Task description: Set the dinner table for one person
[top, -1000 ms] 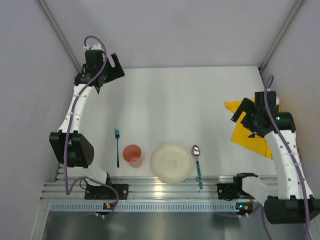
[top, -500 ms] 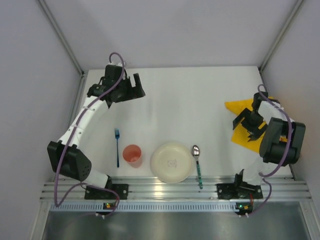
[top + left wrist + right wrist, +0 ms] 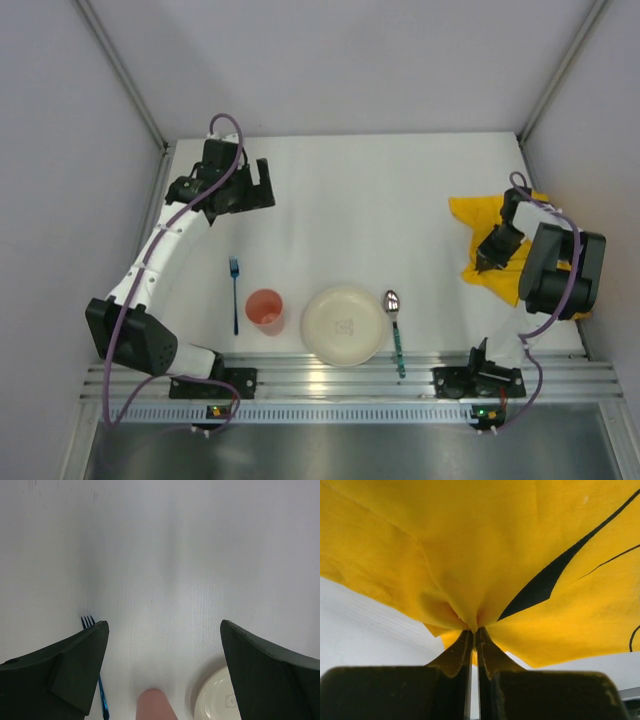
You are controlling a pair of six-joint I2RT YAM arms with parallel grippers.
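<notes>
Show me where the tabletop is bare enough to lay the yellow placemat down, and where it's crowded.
Widest bare patch: the middle of the dinner table, bordered by the left fingers, the yellow placemat in the right fingers, and the plate. A narrower gap lies between spoon and placemat. Crowded: the near row by the rail, fork, cup, plate, spoon.

The right gripper [image 3: 492,258] has dropped onto the yellow cloth [image 3: 472,212] at the right edge of the worktop [image 3: 380,200]. Its fingers [image 3: 455,656] now pinch a fold, bunching it. The left gripper [image 3: 262,186] has swung out from the far left corner.
</notes>
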